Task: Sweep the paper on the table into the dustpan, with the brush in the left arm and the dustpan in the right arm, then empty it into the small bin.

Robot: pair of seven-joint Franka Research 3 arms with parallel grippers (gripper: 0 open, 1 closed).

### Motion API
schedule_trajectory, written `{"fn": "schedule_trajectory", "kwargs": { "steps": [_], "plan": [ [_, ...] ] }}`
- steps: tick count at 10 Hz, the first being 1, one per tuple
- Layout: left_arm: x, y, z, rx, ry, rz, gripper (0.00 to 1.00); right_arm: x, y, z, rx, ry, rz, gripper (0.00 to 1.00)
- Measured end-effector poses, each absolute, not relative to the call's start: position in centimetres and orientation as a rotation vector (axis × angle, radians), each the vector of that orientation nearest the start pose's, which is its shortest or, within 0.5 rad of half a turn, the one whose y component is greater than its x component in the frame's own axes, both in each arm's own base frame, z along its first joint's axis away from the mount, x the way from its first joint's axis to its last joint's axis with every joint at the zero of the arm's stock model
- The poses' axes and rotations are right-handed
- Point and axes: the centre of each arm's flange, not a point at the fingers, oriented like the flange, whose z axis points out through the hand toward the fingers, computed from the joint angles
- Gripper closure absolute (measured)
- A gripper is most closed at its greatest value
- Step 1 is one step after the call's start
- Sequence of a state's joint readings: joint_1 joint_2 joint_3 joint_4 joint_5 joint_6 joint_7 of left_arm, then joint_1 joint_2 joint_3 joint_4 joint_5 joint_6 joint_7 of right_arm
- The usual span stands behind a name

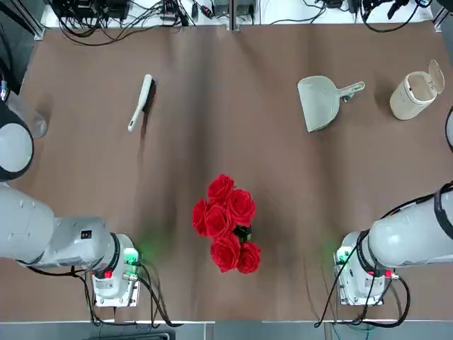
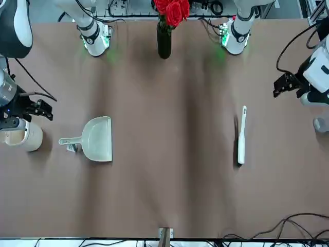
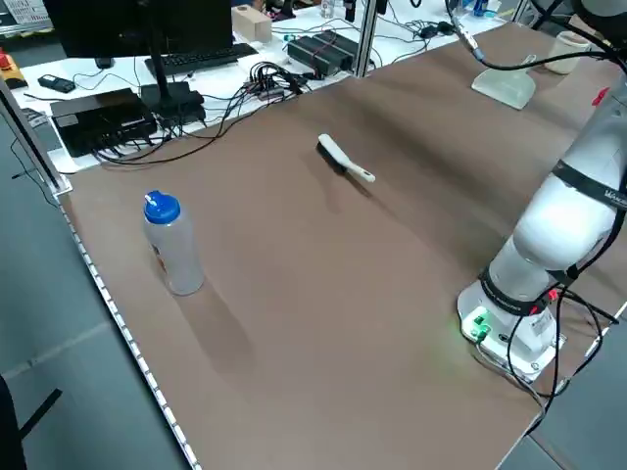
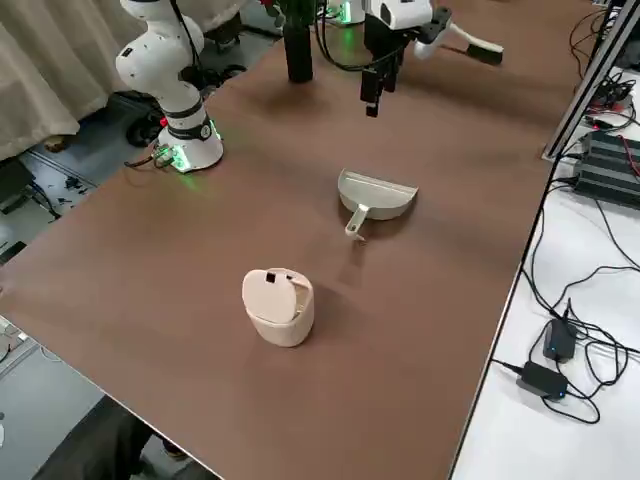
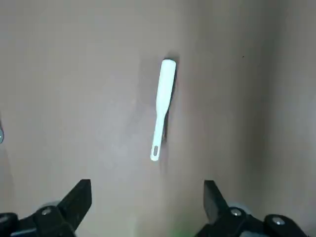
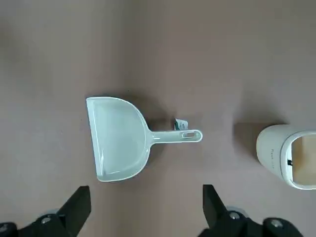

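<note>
Right now I see both claws released and grasping nothing: the left gripper (image 5: pixel 147 200) hangs above the brush (image 5: pixel 162 107), which lies flat on the table (image 1: pixel 226 142) at the upper left of the top view, and the right gripper (image 6: pixel 146 207) hangs over the dustpan (image 6: pixel 120 138). That dustpan lies flat at the upper right of the top view, its handle pointing toward the small bin (image 1: pixel 416 92) just beside it, near the right edge. I spot a tiny scrap of paper (image 6: pixel 181 123) touching the handle.

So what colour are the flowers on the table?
Red. The roses show best in the top view.
</note>
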State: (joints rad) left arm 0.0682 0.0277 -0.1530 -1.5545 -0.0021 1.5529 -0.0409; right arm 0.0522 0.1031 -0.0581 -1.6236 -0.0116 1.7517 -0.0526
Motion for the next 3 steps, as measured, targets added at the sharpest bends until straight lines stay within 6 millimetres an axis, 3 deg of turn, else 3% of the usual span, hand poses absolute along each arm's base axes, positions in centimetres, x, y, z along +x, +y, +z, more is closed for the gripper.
{"fn": "schedule_trajectory", "kwargs": {
  "steps": [3],
  "plan": [
    [55.89, -4.65, 61.54, -3.145, 0.072, 0.046, 0.00, 59.66, -0.08, 55.73, -3.159, -0.084, -0.039, 0.00]
  ]
}}
